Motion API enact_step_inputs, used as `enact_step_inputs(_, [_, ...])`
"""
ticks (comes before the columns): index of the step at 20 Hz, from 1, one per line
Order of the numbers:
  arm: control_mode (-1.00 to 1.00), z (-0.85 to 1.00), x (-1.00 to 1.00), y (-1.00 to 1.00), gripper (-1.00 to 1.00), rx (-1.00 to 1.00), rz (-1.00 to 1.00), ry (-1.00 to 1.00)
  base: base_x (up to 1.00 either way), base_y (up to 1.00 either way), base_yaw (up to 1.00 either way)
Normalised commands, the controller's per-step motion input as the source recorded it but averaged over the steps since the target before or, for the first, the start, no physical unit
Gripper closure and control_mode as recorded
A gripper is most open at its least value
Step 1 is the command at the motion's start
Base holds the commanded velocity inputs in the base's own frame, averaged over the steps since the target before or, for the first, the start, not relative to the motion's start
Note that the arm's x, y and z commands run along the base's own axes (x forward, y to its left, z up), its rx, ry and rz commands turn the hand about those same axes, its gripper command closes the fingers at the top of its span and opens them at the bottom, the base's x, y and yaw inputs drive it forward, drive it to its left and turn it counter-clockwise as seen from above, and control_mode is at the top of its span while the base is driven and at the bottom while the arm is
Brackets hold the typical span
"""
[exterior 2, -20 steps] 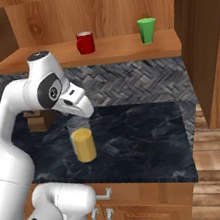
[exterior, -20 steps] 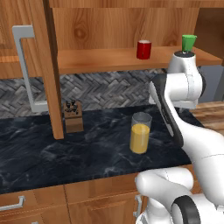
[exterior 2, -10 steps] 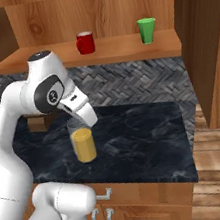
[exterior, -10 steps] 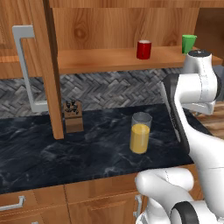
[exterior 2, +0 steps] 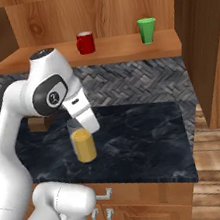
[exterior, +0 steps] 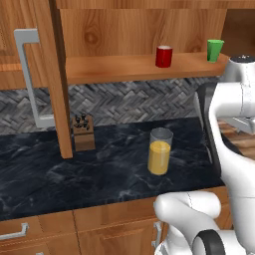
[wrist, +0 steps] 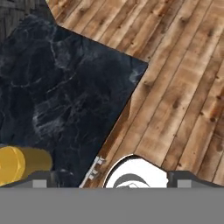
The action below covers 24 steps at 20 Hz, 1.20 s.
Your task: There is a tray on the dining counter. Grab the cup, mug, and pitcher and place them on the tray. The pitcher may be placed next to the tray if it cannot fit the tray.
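The pitcher (exterior: pixel 160 151) (exterior 2: pixel 84 144), a clear glass of orange-yellow liquid, stands on a black marbled counter (exterior: pixel 74 169) against the tiled wall; I cannot tell whether this is the dining counter. On the wooden shelf (exterior: pixel 119 67) above it stand the red mug (exterior: pixel 164 56) (exterior 2: pixel 85 42) and the green cup (exterior: pixel 215 50) (exterior 2: pixel 147 29). My gripper (wrist: pixel 113 181) is open and empty, high over the counter's corner and looking down, with the pitcher (wrist: pixel 17 164) at the lower left of the hand view. The tray is out of view.
A knife block (exterior: pixel 83 132) sits beside a wooden post (exterior: pixel 57 74) at the left. A tall wooden panel (exterior 2: pixel 207 40) bounds the shelf on the right. Past the counter's right edge lies plank floor (wrist: pixel 183 78). Cabinet fronts with metal handles (exterior 2: pixel 107 219) run below.
My arm has swung to the right, away from in front of the cup and towards the counter's right end. The pitcher, mug and cup have not moved. The gripper stays open.
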Motion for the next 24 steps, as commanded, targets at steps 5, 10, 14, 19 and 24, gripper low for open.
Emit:
enact_step_inputs(5, [-1.00, 0.31, -0.25, -0.19, -1.00, 0.00, -0.26, -0.09, 0.00, 0.00, 0.00])
enact_step_inputs(10, [-1.00, 0.41, -0.38, -0.08, -1.00, 0.00, -0.24, -0.16, 0.00, 0.00, 0.00])
enact_step_inputs(14, [-1.00, 0.38, -0.44, -0.09, -1.00, 0.00, -0.24, -0.15, 0.00, 0.00, 0.00])
enact_step_inputs(19, [-1.00, 0.34, -0.19, -0.12, -1.00, 0.03, -0.10, -0.17, 0.00, 0.00, 0.00])
enact_step_inputs(24, [-1.00, 0.36, -0.01, -0.04, -1.00, 0.07, 0.00, -0.18, 0.00, 0.00, 0.00])
